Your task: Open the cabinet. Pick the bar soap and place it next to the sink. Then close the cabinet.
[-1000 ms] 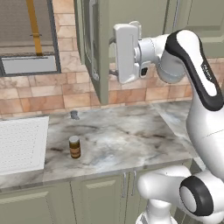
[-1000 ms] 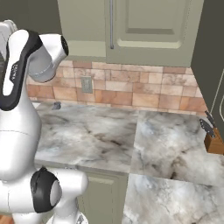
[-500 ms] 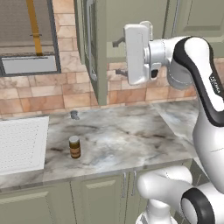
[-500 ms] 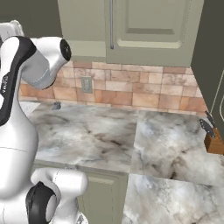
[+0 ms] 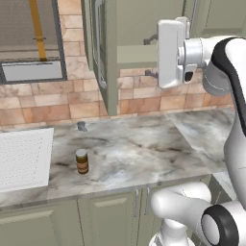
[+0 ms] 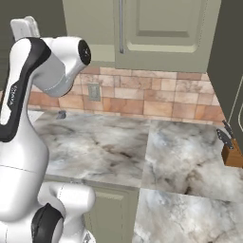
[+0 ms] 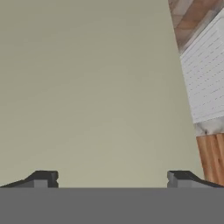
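Observation:
The cabinet (image 5: 137, 29) hangs over the counter with its left door (image 5: 109, 57) swung out edge-on. Its right door (image 6: 161, 23) is shut behind a long silver handle (image 6: 121, 26). My gripper (image 5: 150, 56) hovers in front of the open compartment, level with the shelf, fingers pointing left. It is open with nothing between the fingertips (image 7: 42, 177). The hand view faces a flat sage-green cabinet surface (image 7: 92, 87), with the sink (image 7: 205, 83) at its right. The white gridded sink (image 5: 24, 158) lies at the counter's left end. The bar soap is hidden.
A brown jar (image 5: 82, 161) with a whitish-grey lid stands on the marble counter (image 5: 139, 149) right of the sink. A small grey object (image 5: 81, 126) sits by the brick wall. A knife block (image 6: 232, 152) stands at the far right. A window (image 5: 31, 43) is above the sink.
My hand has swung to the right, away from the open door's edge to in front of the open compartment. The door stays open and the jaws stay wide.

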Robot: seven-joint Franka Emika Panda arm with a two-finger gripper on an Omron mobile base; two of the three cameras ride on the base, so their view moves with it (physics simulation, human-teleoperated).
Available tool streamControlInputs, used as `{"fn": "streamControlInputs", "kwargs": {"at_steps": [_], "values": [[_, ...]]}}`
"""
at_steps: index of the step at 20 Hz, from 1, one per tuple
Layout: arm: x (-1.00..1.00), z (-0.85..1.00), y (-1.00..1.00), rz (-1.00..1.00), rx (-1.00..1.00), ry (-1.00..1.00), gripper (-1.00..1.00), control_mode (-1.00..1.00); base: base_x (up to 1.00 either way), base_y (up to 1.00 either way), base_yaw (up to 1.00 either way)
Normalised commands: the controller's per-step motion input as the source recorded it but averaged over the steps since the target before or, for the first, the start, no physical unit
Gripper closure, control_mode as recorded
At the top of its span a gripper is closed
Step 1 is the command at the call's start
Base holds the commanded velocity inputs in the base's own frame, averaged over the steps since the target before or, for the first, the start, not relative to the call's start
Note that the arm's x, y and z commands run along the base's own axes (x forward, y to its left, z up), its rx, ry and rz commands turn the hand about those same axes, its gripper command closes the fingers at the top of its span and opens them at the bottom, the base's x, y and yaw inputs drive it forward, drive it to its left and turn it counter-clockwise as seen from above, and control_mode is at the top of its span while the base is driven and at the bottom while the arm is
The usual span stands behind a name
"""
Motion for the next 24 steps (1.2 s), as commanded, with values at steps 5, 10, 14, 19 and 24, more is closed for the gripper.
{"fn": "streamControlInputs", "kwargs": {"at_steps": [5,10,14,19,24], "values": [[0.0,0.09,-0.42,-0.08,-0.09,0.0,-1.0,-1.0,0.0,0.0,0.0],[-0.06,0.04,-0.3,-0.12,-0.19,0.0,-1.0,-1.0,0.0,0.0,0.0],[-0.06,0.01,-0.3,-0.15,-0.22,-0.09,-1.0,-1.0,0.0,0.0,0.0],[0.0,0.0,-0.39,-0.09,-0.25,-0.13,-1.0,-1.0,0.0,0.0,0.0],[0.0,-0.06,-0.47,-0.04,-0.28,-0.18,-1.0,-1.0,0.0,0.0,0.0]]}}
